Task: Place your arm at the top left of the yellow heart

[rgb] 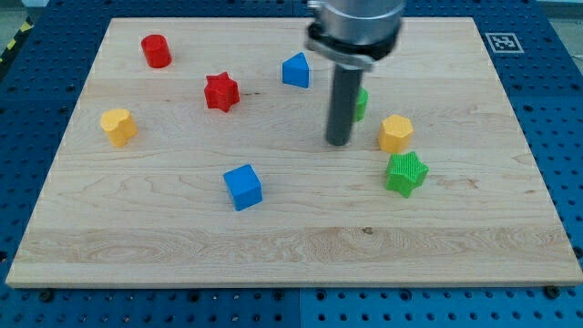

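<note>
The yellow heart lies near the view's left edge of the wooden board. My tip stands near the board's middle, far to the right of the heart. It is just left of a yellow hexagon block and partly hides a green block behind the rod. The tip touches no block that I can see.
A red cylinder sits at the top left, a red star right of it. A blue block is near the rod's top, a blue cube below the middle, a green star at the right.
</note>
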You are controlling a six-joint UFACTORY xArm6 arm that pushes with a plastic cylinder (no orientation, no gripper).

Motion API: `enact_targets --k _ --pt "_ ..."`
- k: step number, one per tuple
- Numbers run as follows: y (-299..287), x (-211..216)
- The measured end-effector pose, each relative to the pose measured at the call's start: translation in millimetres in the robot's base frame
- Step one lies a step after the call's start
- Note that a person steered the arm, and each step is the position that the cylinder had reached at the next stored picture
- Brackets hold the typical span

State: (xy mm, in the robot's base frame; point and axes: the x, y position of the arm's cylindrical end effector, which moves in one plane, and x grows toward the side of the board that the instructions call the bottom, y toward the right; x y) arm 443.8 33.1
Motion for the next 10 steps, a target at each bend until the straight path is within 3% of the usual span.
enact_targets --k 3,6,10 --pt "-52 -44" --pt "-75 -38" --pt "-309 -69"
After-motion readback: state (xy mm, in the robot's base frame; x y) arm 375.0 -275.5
